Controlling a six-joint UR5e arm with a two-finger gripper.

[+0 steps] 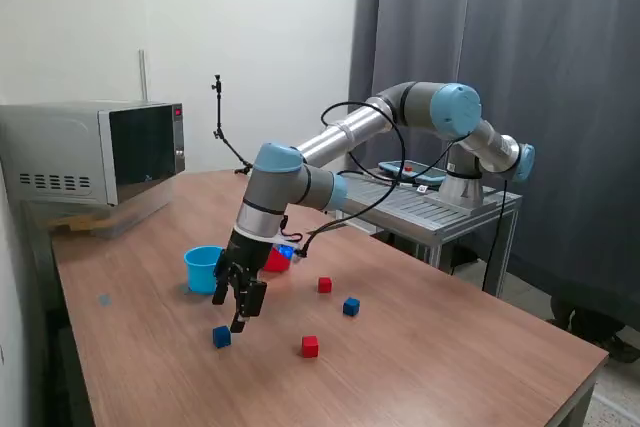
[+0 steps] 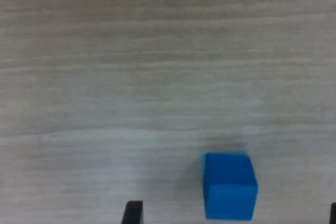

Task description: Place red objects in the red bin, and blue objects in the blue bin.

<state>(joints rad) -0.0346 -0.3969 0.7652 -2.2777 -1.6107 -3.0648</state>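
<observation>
Claw (image 1: 238, 317) poised just above desk (image 1: 450, 357), fingers pointing downward, spread apart, holding nothing. In wrist view, two dark fingertips (image 2: 133, 212) visible at frame edge with nearest blue cube (image 2: 229, 185) between them, about midway, untouched.

Landmark: blue bin (image 1: 204, 269), upright, mouth facing up, standing on desk.
- Nearest blue cube (image 1: 221, 336): in front of blue bin, toward camera, just beside claw tips. Flat on one face. No long axis; edges slightly skewed to wood grain in wrist view.
- Second blue cube (image 1: 351, 306): well to exterior view's right of blue bin, flat on desk.
- Red cube (image 1: 310, 346): right of and nearer camera than blue bin, near second blue cube.
- Second red cube (image 1: 324, 285): right of blue bin, just beyond second blue cube.
- Red bin (image 1: 277, 259): just right of blue bin, mostly hidden behind arm; orientation cannot be told.
- Microwave (image 1: 95, 152): behind blue bin, at far desk edge.
</observation>
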